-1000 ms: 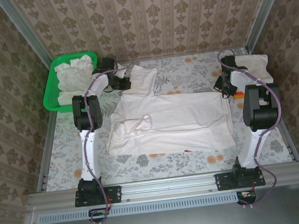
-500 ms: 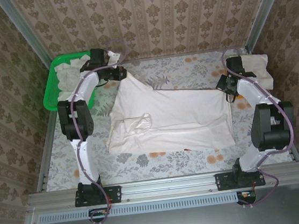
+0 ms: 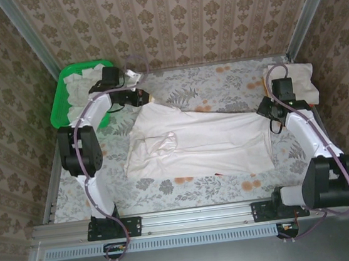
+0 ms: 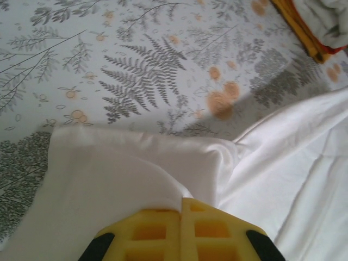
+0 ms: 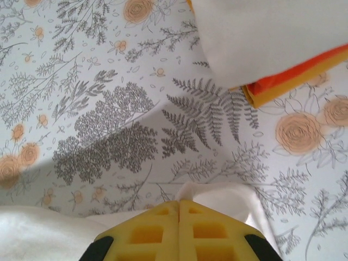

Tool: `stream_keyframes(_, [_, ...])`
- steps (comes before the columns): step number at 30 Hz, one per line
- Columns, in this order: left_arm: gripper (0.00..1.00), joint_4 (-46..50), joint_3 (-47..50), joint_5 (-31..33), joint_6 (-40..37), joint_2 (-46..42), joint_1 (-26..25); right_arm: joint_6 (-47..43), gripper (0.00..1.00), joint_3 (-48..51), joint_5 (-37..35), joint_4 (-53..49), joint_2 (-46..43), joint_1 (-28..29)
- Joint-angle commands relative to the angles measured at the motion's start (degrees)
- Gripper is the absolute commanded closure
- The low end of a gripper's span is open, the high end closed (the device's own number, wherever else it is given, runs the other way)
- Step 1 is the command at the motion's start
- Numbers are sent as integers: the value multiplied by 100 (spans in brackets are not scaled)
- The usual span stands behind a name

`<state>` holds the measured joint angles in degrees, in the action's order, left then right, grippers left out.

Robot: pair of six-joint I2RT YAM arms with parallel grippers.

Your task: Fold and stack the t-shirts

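Observation:
An off-white t-shirt (image 3: 207, 142) lies spread across the middle of the table, with a bunched fold (image 3: 160, 146) on its left part. My left gripper (image 3: 147, 99) is shut on the shirt's far left corner; in the left wrist view the yellow pads (image 4: 163, 231) of that gripper (image 4: 181, 204) pinch the white cloth (image 4: 130, 168). My right gripper (image 3: 273, 119) is shut on the far right corner, where a tuft of the cloth (image 5: 217, 194) sticks out past the closed gripper (image 5: 179, 204). A folded off-white t-shirt (image 3: 300, 81) lies on an orange one (image 5: 296, 76) at the back right.
A green mesh basket (image 3: 57, 107) at the back left holds more crumpled off-white shirts (image 3: 84, 87). Patterned walls and metal posts close in the table on three sides. The floral tablecloth (image 3: 219, 78) shows bare behind the shirt and along the near edge (image 3: 187, 189).
The far-left part of the shirt has been lifted and pulled taut. My right gripper has moved nearer along the right edge. Both elbows have swung outward.

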<state>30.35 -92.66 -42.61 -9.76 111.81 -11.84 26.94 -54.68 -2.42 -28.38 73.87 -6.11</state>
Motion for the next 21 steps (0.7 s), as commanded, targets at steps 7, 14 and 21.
stream_keyframes(7, [100, 59, 732, -606, -594, -930, 59, 100, 100, 772, 76, -761, -1102, 13])
stream_keyframes(14, [100, 126, 1438, -710, -602, -1474, 68, 356, 100, 1157, -178, -1290, -1659, -4])
stream_keyframes(21, [100, -172, 2445, -538, -228, -2356, 76, 671, 100, 1369, -191, -1475, -1636, -39])
